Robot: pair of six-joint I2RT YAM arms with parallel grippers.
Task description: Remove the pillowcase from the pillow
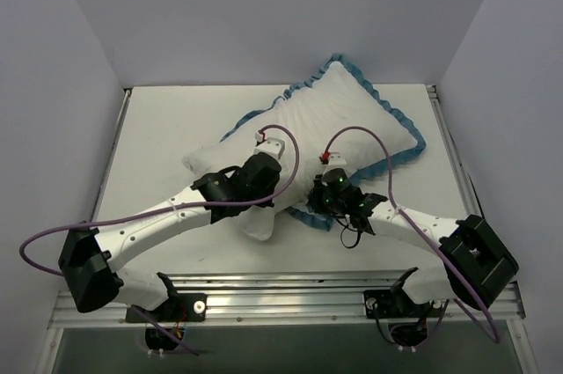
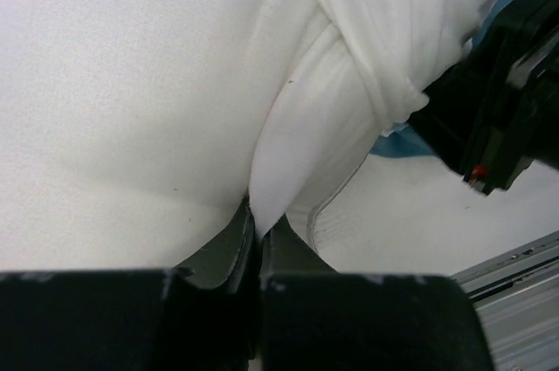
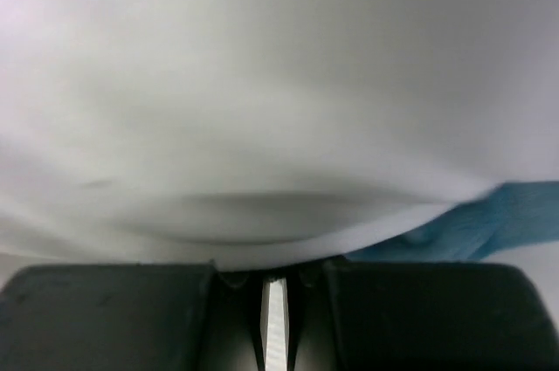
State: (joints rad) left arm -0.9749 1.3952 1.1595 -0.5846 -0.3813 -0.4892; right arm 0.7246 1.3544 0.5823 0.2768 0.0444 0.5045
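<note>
The pillowcase point(image 1: 347, 114), white side up with a blue ruffled trim, lies at the back right. The plain white pillow point(image 1: 214, 161) sticks out of it toward the front left. My left gripper point(image 1: 266, 163) is shut on a fold of the pillow point(image 2: 293, 144); its closed tips point(image 2: 259, 227) pinch the white fabric. My right gripper point(image 1: 328, 187) is shut on the pillowcase's near edge. In the right wrist view its tips point(image 3: 275, 273) hold a white hem, with blue trim point(image 3: 489, 223) beside it. A stretched, twisted strip of the pillowcase point(image 2: 367, 39) runs to the right gripper point(image 2: 502, 109).
The white table point(image 1: 167, 128) is bounded by grey walls on the left, back and right. An aluminium rail point(image 1: 290, 290) runs along the near edge. Purple cables point(image 1: 290, 150) loop over both wrists above the cloth.
</note>
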